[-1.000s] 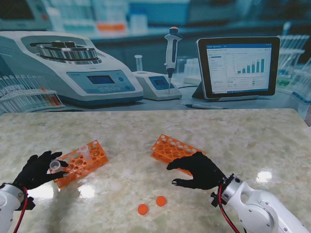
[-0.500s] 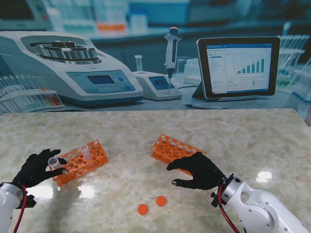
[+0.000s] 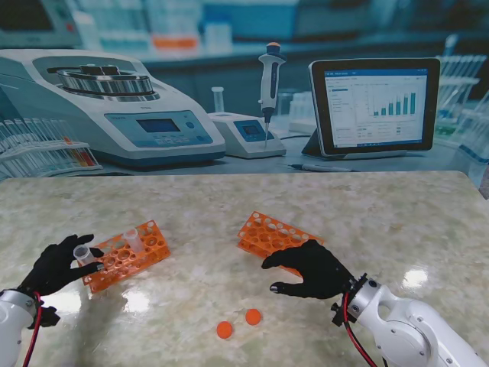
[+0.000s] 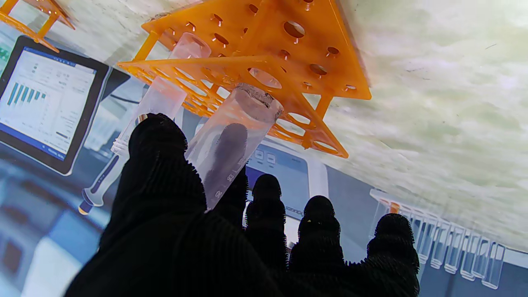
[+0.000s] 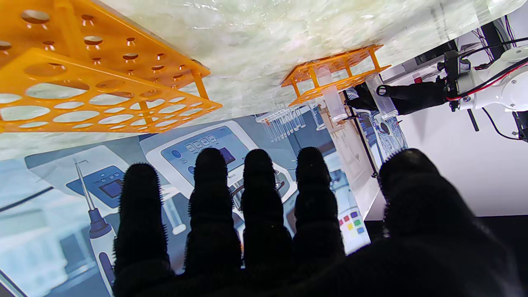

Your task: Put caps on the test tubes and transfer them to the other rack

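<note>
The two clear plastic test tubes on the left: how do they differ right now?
The held clear plastic tube is pinched in the black-gloved left hand, lifted out of the left orange plastic rack. The racked clear plastic tube sits in a hole of that rack, untouched. The held one tilts; the racked one stands nearly upright. Both are transparent and uncapped.

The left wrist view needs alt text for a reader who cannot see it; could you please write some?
A black-gloved left hand holds a clear plastic test tube, uncapped, beside an orange plastic tube rack on a pale marble table. A second clear tube stands in the rack.
</note>
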